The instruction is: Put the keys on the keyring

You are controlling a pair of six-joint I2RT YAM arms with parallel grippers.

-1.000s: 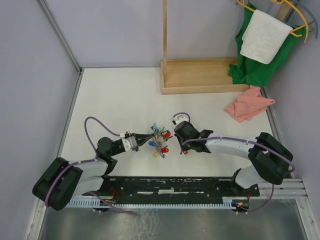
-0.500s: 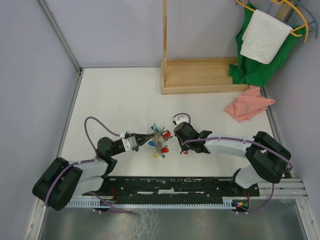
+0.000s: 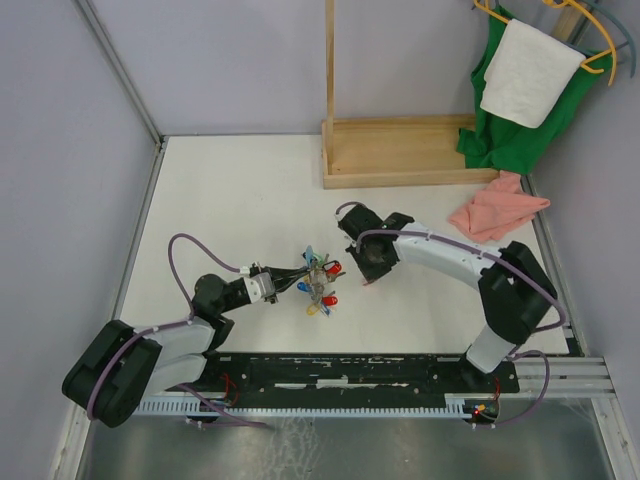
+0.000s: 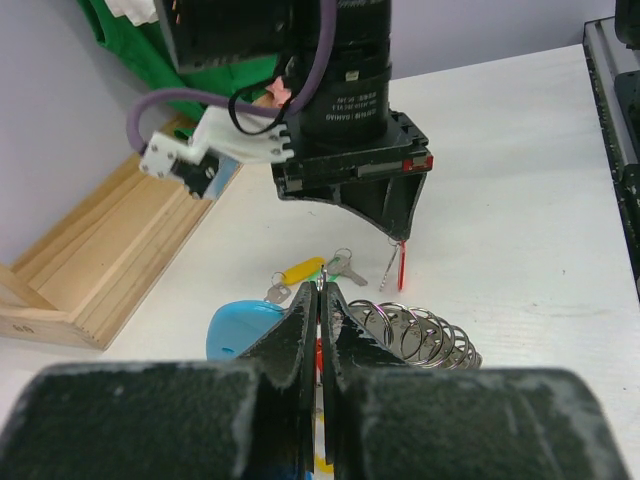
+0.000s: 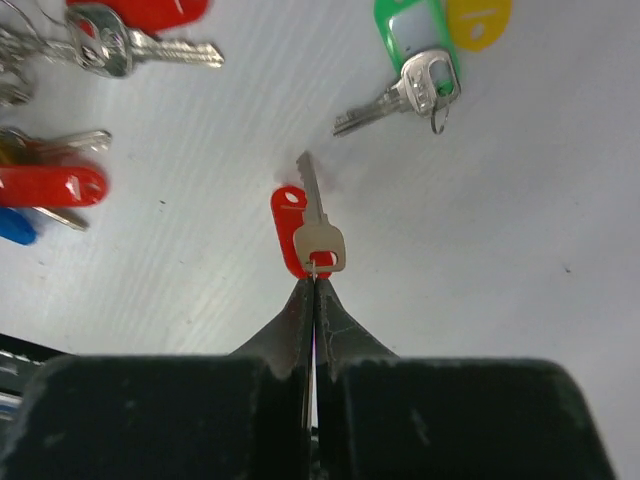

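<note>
Surface (image 3: 230,200): white, walled on the left and at the back. A wooden rack (image 3: 400,150) stands at its far edge, right of centre. A pink cloth (image 3: 495,210) lies crumpled at the right edge.

Left gripper (image 4: 322,292): reaches in level, well above the surface, from the near left corner. The jaws are pressed together, with a thin metal part of the keyring pinched at the tips.

Right gripper (image 5: 313,288): points down over the middle of the surface, just right of the keyring. The jaws are closed tight on the small ring at the head of the red-tagged key.

Keyring (image 3: 318,285): sits toward the near edge at mid-width, between the two grippers. A light-blue band, a coil of grey metal rings and tags in several colours are visible.

Red-tagged key (image 5: 318,232): hangs from the right gripper, blade down, clear of the surface, with its red tag alongside.

Yellow-tagged key (image 4: 302,271): lies flat on the surface just beyond the left gripper's tips, near the hanging key but apart from it.
</note>
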